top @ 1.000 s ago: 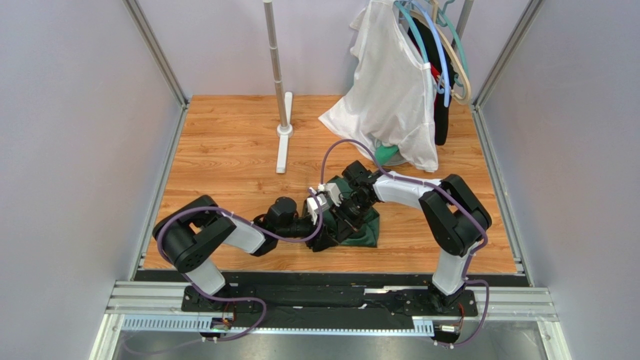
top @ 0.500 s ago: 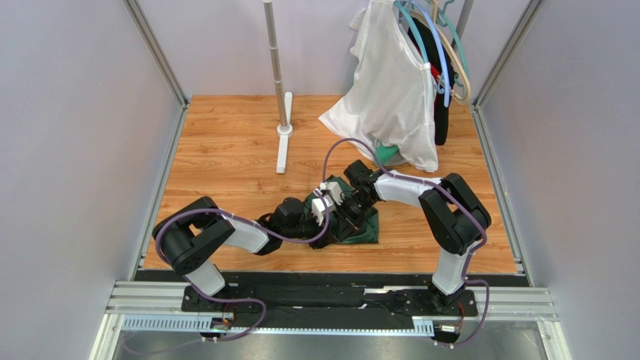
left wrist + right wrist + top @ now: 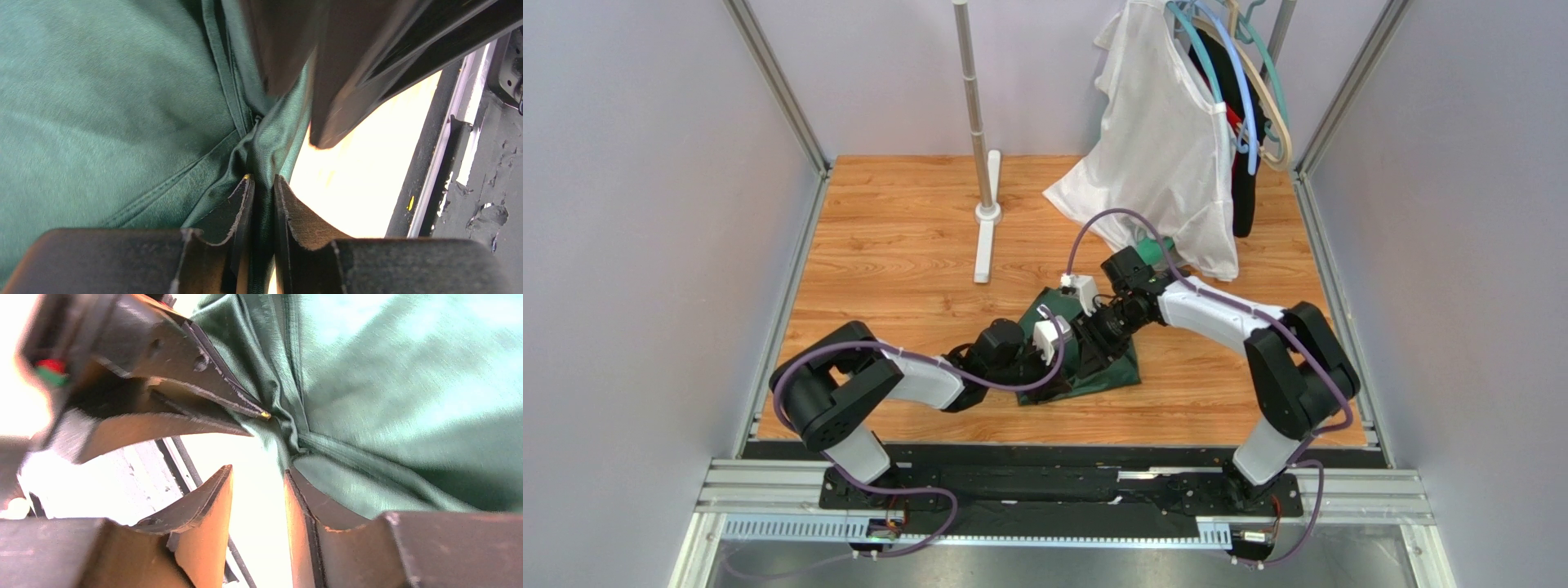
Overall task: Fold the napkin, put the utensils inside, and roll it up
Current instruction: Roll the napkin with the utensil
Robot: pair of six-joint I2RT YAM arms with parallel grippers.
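In the last second our left gripper (image 3: 263, 190) clamped nearly shut on a hem fold of the napkin (image 3: 110, 92), bunched on the table (image 3: 891, 245), while our right gripper (image 3: 258, 502) let go, half-open and empty, so a handoff mid-fold, we figured.

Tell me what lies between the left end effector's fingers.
A pinched fold of the dark green soft cloth napkin, gripped by the left end effector; the left wrist view shows it.
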